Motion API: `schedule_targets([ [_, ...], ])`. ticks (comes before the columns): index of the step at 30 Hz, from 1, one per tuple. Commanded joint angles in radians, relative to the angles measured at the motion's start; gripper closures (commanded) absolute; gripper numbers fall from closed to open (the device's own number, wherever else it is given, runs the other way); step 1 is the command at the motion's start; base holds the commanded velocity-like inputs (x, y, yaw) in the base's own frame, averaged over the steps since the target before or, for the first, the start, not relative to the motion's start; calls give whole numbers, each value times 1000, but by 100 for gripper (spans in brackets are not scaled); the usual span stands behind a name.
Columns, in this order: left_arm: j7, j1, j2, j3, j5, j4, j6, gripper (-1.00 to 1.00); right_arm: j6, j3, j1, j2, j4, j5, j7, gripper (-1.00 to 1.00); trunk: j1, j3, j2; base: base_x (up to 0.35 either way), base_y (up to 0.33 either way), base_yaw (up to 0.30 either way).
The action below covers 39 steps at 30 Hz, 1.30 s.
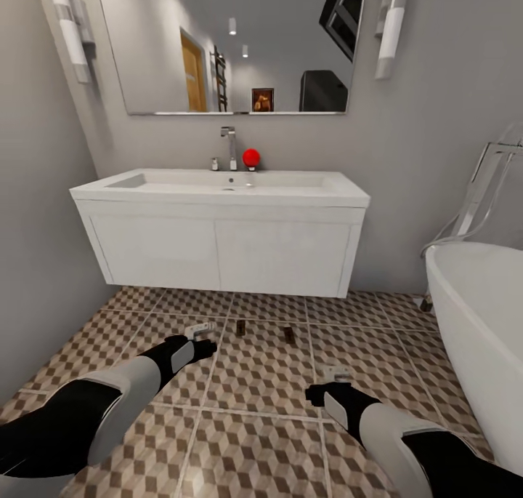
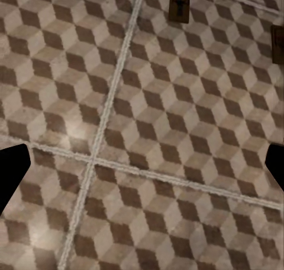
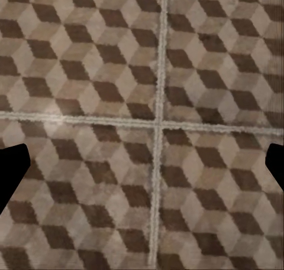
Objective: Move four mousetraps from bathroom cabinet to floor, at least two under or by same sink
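The left pincer (image 1: 205, 337) hangs low over the bathroom floor (image 1: 261, 382), in front of the sink (image 1: 221, 225). In the left wrist view its two black fingertips (image 2: 12, 172) sit far apart at the two edges, so it is wide open and holds nothing. Only tiles lie between them.

The right pincer (image 1: 328, 382) also hangs over the floor in front of the sink, a bit farther from the sink than the left one. Its black fingertips (image 3: 12, 169) are far apart too (wide open, nothing in it), with a cross of pale grout lines below.

Two mousetraps lie flat on the floor, just in front of the sink. One mousetrap (image 1: 240, 328) is near the left pincer, a little closer to the sink than it is. The other mousetrap (image 1: 289, 334) lies beside the first, apart from it, on the side toward the bathtub (image 1: 479, 323). Both are small and brown, and their metal parts are too small to make out. In the left wrist view the first trap (image 2: 179, 3) and the second trap (image 2: 277, 44) sit past the fingertips.

The sink is white and hangs on the wall, with a gap under it. A chrome tap (image 1: 229, 146) stands at its back, with a red ball (image 1: 251, 157) just beside the tap. A big mirror (image 1: 232, 43) hangs above the sink. The white bathtub stands to one side of the sink.
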Motion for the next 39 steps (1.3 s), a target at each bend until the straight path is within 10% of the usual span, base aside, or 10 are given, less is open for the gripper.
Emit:
schedule_targets([
  [1, 3, -1, -1, -8, 10, 1, 2, -100, 5, 7, 0, -2, 0, -9, -4, -100, -1, 3, 0, 0, 0, 8],
  [28, 3, 2, -4, -8, 10, 1, -1, -100, 16, 7, 60, -62, 3, -8, -1, -100, -13, 85, 6, 0, 0, 1],
  [39, 3, 16, -3, -8, 10, 16, 0, -100, 95, 7, 64, -83, 7, -9, 1, -100, -55, 102, 83, 0, 0, 0],
])
